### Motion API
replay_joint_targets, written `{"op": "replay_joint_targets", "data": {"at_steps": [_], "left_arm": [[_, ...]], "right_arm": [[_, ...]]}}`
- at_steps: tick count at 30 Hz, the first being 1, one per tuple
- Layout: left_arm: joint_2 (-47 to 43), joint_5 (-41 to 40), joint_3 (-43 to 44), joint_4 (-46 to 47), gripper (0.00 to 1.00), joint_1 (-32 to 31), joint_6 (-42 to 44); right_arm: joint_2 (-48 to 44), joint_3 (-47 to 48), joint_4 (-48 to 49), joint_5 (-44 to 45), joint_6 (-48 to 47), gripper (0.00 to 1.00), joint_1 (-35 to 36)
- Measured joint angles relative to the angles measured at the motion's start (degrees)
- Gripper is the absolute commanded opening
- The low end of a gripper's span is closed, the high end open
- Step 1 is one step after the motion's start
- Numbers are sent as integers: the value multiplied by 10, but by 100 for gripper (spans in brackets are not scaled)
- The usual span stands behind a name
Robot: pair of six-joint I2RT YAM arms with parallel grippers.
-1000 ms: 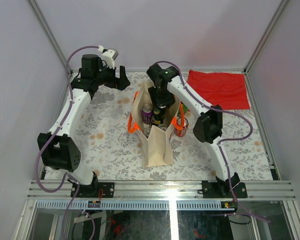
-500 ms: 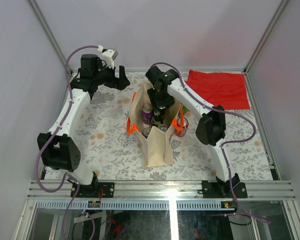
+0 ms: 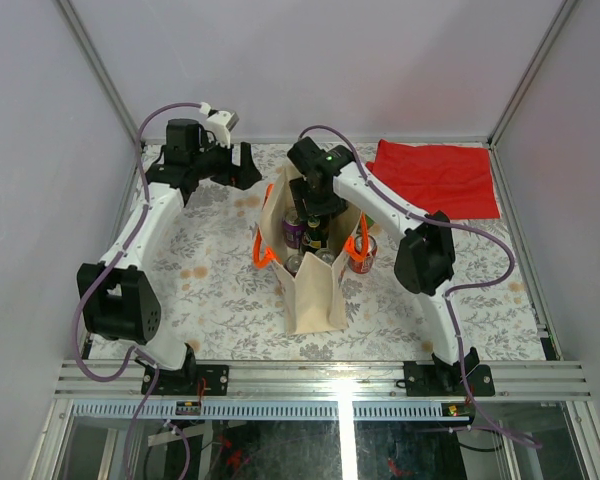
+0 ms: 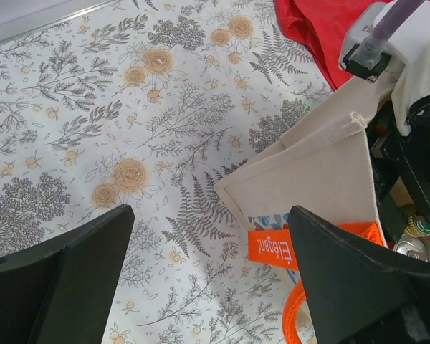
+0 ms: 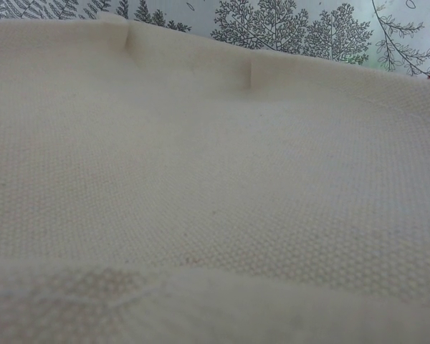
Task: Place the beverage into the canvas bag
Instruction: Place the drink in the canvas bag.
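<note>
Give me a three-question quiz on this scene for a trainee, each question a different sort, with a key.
1. True or false: the left gripper is shut on a can.
2. Where does the red cloth lie? A: inside the canvas bag. B: flat on the table, at its far right corner. C: between the left gripper's fingers.
3. Fill in: the right gripper reaches down at the open mouth of the ______.
Key: 1 false, it is wide open with nothing between its fingers. 2 B. 3 canvas bag.
</note>
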Motion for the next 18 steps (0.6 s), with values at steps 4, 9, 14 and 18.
{"op": "replay_joint_targets", "data": {"at_steps": [4,9,14,18], "left_arm": [[-4,0,-1,2,88,0,0],[-8,0,-3,3,88,0,0],[-9,0,-3,3,88,0,0],[-9,0,-3,3,88,0,0]], "right_arm": [[-5,-5,3,9,8,79,2],[-13,-10,4,24,14,79,6],[-20,-10,3,45,16,80,9],[-28,-6,2,59,19,80,11]]}}
